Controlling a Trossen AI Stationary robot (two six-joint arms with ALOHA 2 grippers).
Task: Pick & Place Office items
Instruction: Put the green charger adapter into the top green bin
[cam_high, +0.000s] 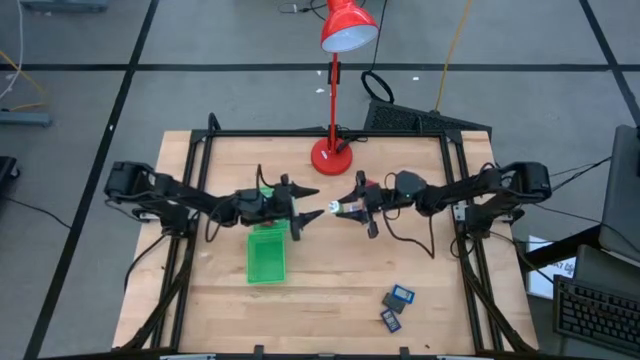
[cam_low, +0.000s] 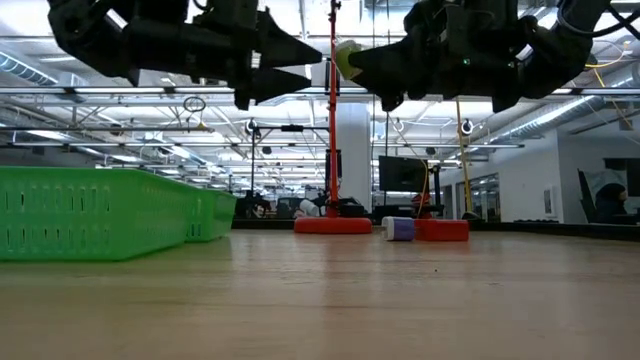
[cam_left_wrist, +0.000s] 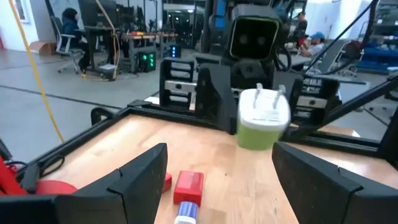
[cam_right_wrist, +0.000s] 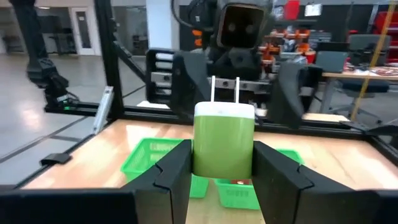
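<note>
Overhead, both arms reach inward from the sides of the surface (cam_high: 330, 290) and meet nose to nose near its middle, just in front of the red lamp (cam_high: 333, 100). The right gripper (cam_high: 345, 208) is clamped on a green-and-white plug adapter (cam_high: 333, 207); the left gripper (cam_high: 305, 208) faces it with fingers spread, beside the green tray (cam_high: 266, 255). Two dark rectangles with blue faces (cam_high: 396, 307) lie near the front right.

From surface level, both grippers hang high above the wood, pointing at each other, the adapter (cam_low: 345, 55) between them; a small whitish-blue piece (cam_low: 398, 228) and a red block (cam_low: 442, 229) sit far back.

The left wrist view shows its fingers (cam_left_wrist: 140, 177) wide apart, the adapter (cam_left_wrist: 263, 118) ahead, held up by the other arm, prongs upward.

The right wrist view shows its fingers (cam_right_wrist: 177, 171) pressed on the adapter's (cam_right_wrist: 224, 146) sides, tray (cam_right_wrist: 149, 158) below.
</note>
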